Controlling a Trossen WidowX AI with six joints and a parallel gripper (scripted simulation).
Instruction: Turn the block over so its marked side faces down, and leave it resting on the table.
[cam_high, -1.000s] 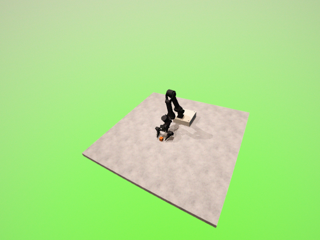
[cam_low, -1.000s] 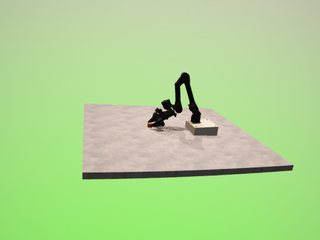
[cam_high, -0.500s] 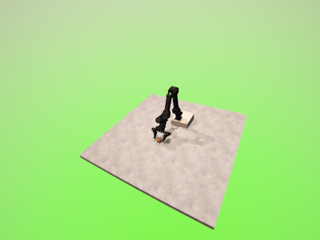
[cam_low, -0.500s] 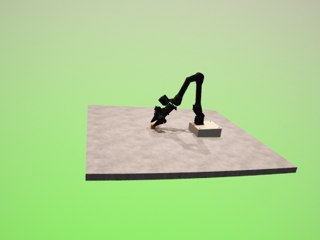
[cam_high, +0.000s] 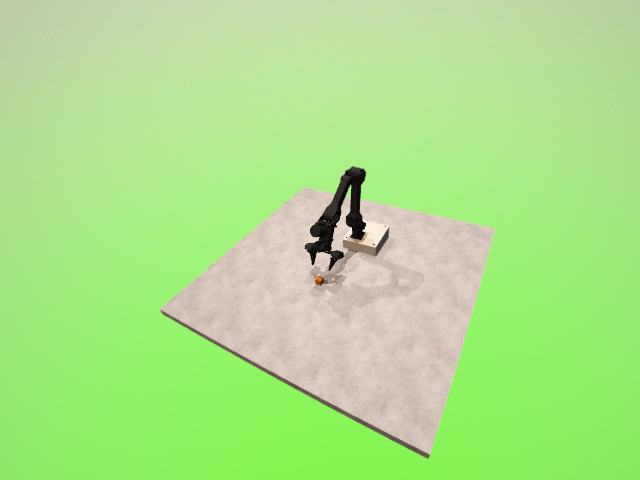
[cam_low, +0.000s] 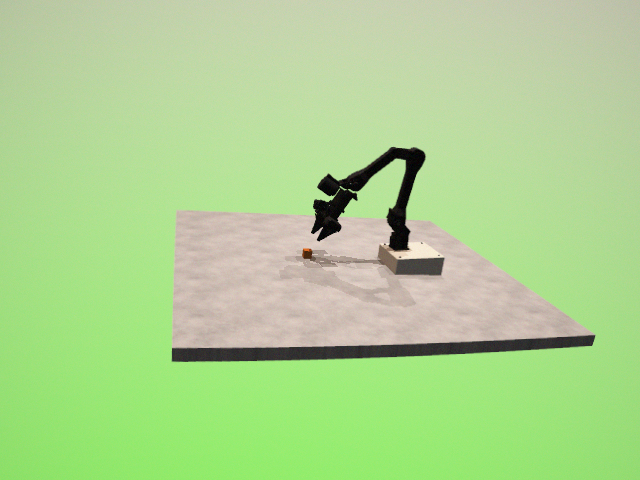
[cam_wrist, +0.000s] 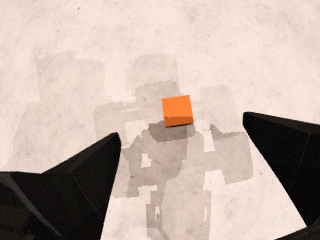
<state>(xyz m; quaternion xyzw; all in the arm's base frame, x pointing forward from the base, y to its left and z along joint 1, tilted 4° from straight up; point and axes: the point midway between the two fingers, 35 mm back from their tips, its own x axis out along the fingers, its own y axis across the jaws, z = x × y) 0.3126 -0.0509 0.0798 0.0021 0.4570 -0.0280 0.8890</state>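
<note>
Here I am, my pincer (cam_high: 321, 267) (cam_low: 315, 236) (cam_wrist: 182, 128) spread wide with nothing in it, hanging above the orange block (cam_high: 319, 280) (cam_low: 307, 253) (cam_wrist: 177, 111), which sits on the desk (cam_high: 392, 330) (cam_low: 248, 315) (cam_wrist: 280, 45)! Is it turned? No marking shows on the faces I see, so I can't call it; if unfinished, another grasp and roll remain.
</note>
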